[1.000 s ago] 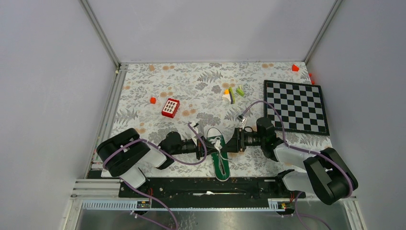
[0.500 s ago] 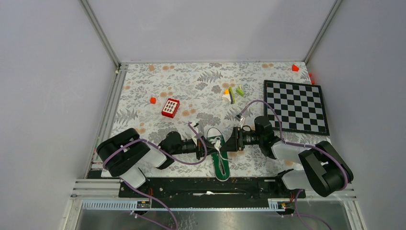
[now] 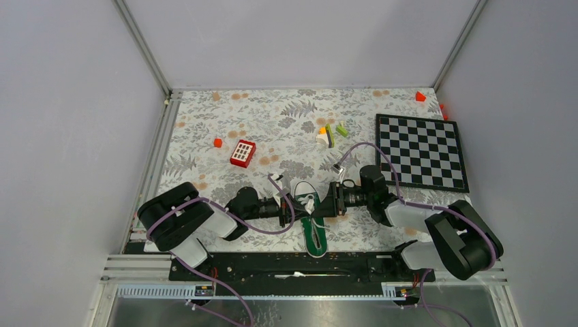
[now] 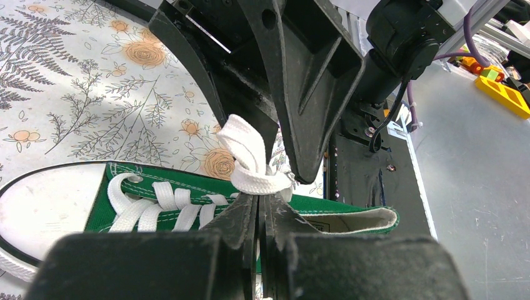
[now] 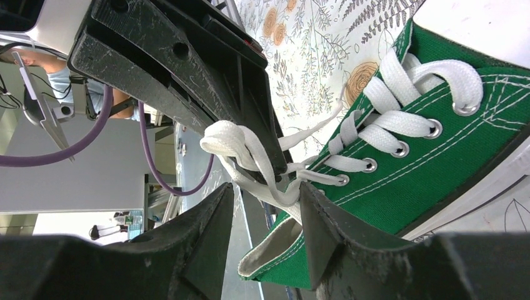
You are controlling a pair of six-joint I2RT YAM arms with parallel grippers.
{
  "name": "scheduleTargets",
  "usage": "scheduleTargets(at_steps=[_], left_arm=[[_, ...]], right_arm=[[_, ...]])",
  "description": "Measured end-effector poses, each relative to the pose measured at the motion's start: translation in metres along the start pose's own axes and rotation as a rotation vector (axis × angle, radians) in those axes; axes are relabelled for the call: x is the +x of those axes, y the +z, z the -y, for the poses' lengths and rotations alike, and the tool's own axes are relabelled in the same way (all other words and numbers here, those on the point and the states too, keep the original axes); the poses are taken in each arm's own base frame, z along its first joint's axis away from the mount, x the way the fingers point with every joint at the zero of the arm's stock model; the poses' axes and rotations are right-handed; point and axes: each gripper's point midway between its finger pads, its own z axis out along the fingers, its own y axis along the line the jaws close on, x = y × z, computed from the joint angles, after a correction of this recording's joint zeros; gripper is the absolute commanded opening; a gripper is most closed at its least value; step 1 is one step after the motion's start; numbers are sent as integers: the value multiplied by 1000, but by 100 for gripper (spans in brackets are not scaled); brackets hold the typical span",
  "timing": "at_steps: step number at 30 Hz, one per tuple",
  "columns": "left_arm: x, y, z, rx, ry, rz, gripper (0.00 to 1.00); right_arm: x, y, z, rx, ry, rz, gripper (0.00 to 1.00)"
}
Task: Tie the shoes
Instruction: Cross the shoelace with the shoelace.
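Observation:
The green sneaker with white laces lies near the front edge, toe pointing away. It also shows in the left wrist view and the right wrist view. My left gripper is shut on a loop of white lace above the shoe's tongue; in its own view the jaws are pressed together. My right gripper faces it from the right, open, and its fingers straddle the lace strands that hang from the left gripper.
A red-and-white keypad block and a small red cube lie behind on the left. Small coloured blocks lie at the middle back. A chessboard is at the right, with a red piece in the far corner.
My right gripper has closed a little but has barely moved. The left gripper and the shoe have not moved.

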Motion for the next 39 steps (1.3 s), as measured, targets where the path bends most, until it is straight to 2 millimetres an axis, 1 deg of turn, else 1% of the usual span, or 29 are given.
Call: scheduleTargets(at_steps=[3, 8, 10, 12, 14, 15, 20, 24, 31, 39], left_arm=[[0, 0, 0, 0, 0, 0, 0], [0, 0, 0, 0, -1, 0, 0], [0, 0, 0, 0, -1, 0, 0], [0, 0, 0, 0, -2, 0, 0], [0, 0, 0, 0, -4, -1, 0], [0, 0, 0, 0, -5, -1, 0], [0, 0, 0, -1, -6, 0, 0], [0, 0, 0, -1, -6, 0, 0], [0, -1, -1, -4, -6, 1, 0], [-1, -1, -1, -1, -6, 1, 0]], right_arm=[[1, 1, -1, 2, -4, -10, 49], [-1, 2, -1, 13, -23, -16, 32], [0, 2, 0, 19, -22, -19, 30], [0, 2, 1, 24, -20, -18, 33], [0, 3, 1, 25, -20, -18, 40], [0, 3, 2, 26, -19, -18, 42], [-2, 3, 4, 40, -17, -8, 51], [-2, 3, 6, 54, -11, -2, 52], [-5, 2, 4, 59, -21, 11, 48], [-6, 2, 4, 58, -21, 15, 51]])
